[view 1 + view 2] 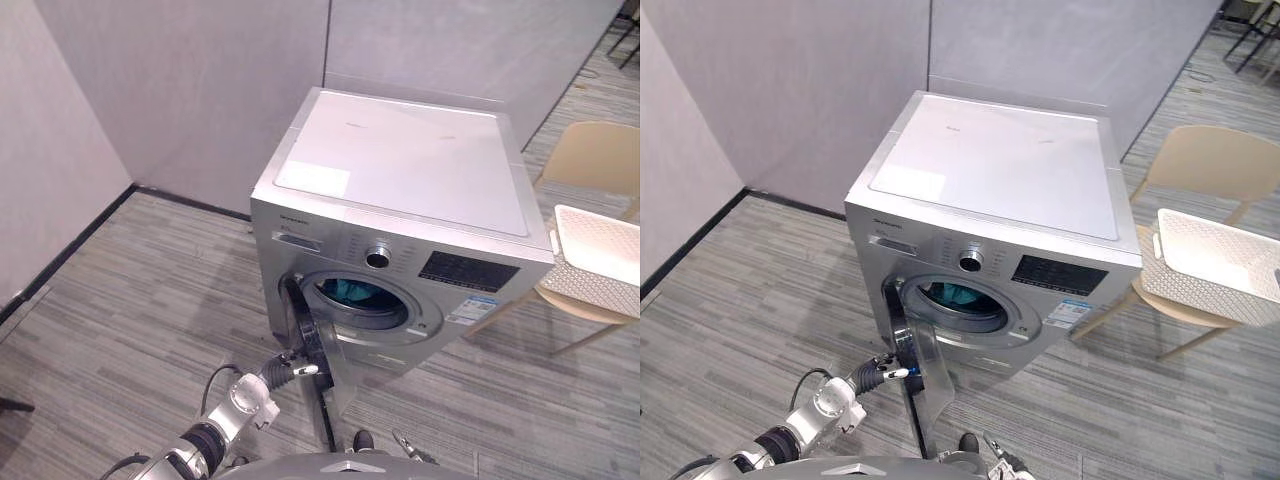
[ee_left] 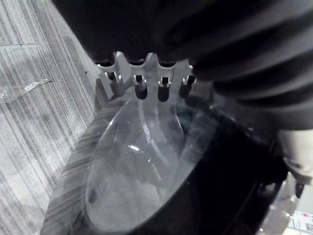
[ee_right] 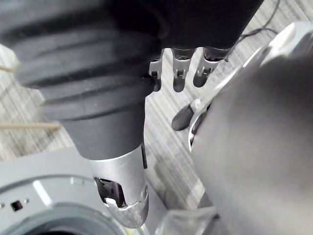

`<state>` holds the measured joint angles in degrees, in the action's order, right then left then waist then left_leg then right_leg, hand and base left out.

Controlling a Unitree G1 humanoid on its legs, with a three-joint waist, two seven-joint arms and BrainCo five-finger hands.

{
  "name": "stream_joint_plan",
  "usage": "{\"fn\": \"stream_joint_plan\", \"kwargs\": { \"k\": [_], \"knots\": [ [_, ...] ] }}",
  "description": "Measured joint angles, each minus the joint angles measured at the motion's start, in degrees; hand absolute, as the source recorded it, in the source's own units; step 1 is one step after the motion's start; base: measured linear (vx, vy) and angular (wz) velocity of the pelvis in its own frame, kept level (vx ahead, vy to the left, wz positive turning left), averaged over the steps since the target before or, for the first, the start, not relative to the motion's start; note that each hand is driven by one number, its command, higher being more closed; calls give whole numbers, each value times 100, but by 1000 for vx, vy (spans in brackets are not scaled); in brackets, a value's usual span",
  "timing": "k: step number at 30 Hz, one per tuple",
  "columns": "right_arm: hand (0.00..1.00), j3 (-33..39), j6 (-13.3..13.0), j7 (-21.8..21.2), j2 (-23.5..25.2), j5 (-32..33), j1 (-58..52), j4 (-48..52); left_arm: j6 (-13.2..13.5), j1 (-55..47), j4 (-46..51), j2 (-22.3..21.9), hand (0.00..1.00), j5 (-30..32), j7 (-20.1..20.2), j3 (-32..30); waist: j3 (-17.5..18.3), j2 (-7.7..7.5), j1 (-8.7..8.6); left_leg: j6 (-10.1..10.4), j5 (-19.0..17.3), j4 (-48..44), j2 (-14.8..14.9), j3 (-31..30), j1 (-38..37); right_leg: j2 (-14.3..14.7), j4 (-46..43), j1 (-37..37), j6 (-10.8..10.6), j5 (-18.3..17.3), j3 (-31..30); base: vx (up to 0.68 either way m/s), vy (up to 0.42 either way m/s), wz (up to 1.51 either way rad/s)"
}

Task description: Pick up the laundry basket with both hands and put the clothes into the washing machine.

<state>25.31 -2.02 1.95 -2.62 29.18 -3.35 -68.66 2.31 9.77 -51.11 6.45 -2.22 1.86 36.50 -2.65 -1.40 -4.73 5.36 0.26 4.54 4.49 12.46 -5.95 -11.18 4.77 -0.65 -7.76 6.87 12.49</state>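
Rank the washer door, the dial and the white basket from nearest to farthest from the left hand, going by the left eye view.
1. Washer door: swung open at the machine's front, the left hand is right against it.
2. Dial: higher up, on the control panel.
3. White basket: far right, on the chair.

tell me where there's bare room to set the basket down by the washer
The washing machine's top is bare. Open floor lies between machine and left wall, and between machine and chair. Crowded: before the drum, where the open door and left hand sit; the basket fills the chair seat.
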Motion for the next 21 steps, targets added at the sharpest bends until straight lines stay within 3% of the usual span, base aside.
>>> {"fn": "stream_joint_plan", "kwargs": {
  "k": [7, 11, 13, 15, 21],
  "knots": [
    [0, 23, -11, 3, 65, 476, -69, 264, 108, 621, -558, -18, 0, -25, -21, -17, -48, -87, -24, 56, 16, -2, -16, 647, 551, 57, 24, 999, 105, 199, -643, -85, -21, -48],
    [0, -208, -72, 2, 263, 531, 26, 974, -221, 1722, -1530, -294, 0, 34, -628, -312, -186, -312, -290, 93, -26, 0, 11, 1564, 654, 195, 25, 1645, 121, 284, -1351, -29, -40, -110],
    [0, -201, -80, 14, 302, 533, -54, 1169, -290, 1959, -1552, -305, 0, 31, -814, -436, -267, -446, -331, 149, -90, 0, 41, 1921, 573, 288, 18, 1782, 142, 305, -1546, 20, -49, -100],
    [0, -81, -143, 49, 335, 530, -176, 1201, -195, 2066, -1455, -550, 0, 5, -895, -438, -322, -579, -345, 242, -205, -1, 95, 2282, 338, 390, -14, 1787, 126, 482, -1714, 116, -47, -82],
    [0, 270, -149, 64, 527, 517, -336, 1361, 38, 2344, -1192, -1492, 0, -121, -763, -258, -330, -543, -506, 433, -488, -4, 300, 2850, -30, 779, -19, 1744, 105, 536, -2060, 136, -9, -57]
  ]
}}
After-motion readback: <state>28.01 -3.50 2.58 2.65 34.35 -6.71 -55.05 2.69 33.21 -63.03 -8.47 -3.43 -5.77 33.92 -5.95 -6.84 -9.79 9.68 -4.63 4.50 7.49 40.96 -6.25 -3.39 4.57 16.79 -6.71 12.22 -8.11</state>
